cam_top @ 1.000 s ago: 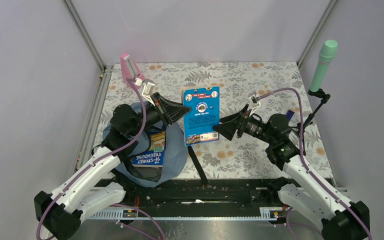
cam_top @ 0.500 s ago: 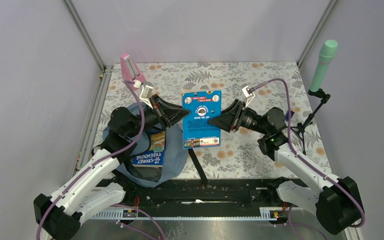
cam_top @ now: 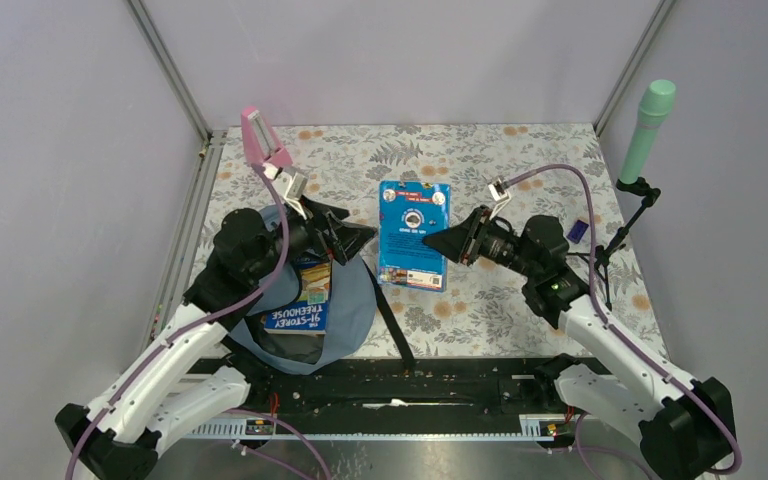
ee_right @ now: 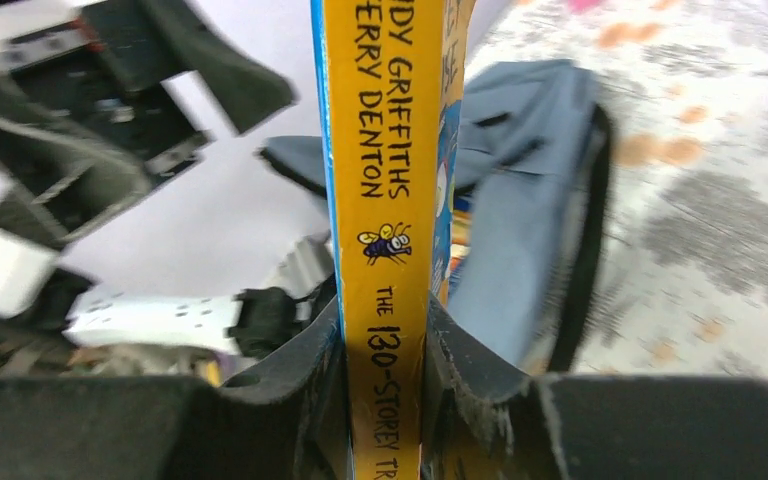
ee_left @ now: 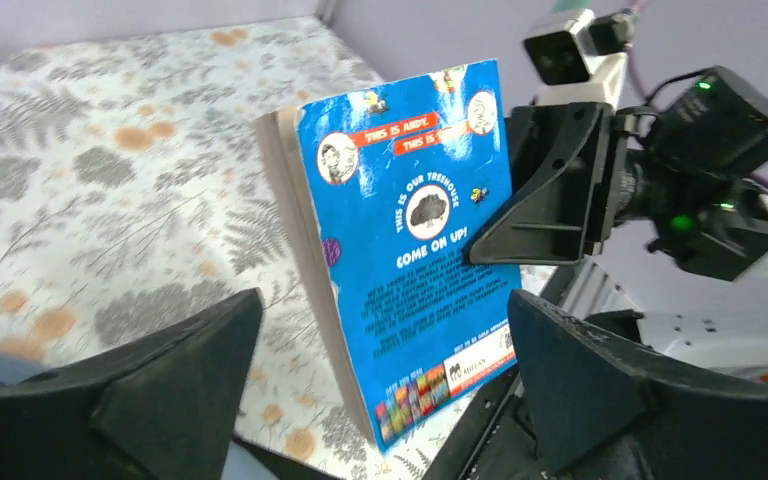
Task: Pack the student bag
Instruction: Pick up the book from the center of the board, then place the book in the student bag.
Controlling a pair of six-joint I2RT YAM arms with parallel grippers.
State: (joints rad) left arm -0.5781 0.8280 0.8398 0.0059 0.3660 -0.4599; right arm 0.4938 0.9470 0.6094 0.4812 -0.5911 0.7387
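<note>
Top view: the student bag (cam_top: 356, 300), grey-blue and soft, lay slumped at the near-left part of the table (cam_top: 520, 160), under the left arm. A black strap (cam_top: 392, 325) trailed from it toward the near edge. A second book (cam_top: 300, 300), titled a "Storey Treehouse" volume, lay face-up in the bag's open mouth.

The left gripper (cam_top: 358, 233) hung over the bag's far-right side with its jaws spread wide and nothing between them. In the left wrist view both dark fingers (ee_left: 170, 385) framed the scene, well apart from each other and clear of any object.

The right gripper (cam_top: 438, 243) pinched a blue book (cam_top: 412, 235) by its right side. The right wrist view showed the yellow spine (ee_right: 380, 200) wedged upright between the two fingers (ee_right: 305, 375), which pressed on either cover. The bag's fabric (ee_right: 530, 200) showed blurred behind it.

In the left wrist view the blue book (ee_left: 410, 240) stood nearly upright, slightly tilted, back cover toward the left camera, between the two grippers and just right of the bag. Whether its lower edge touched the table could not be told.

A pink object (cam_top: 258, 135) stood at the far-left corner. A green cylinder (cam_top: 646, 120) sat on a black stand (cam_top: 630, 215) at the right edge.
</note>
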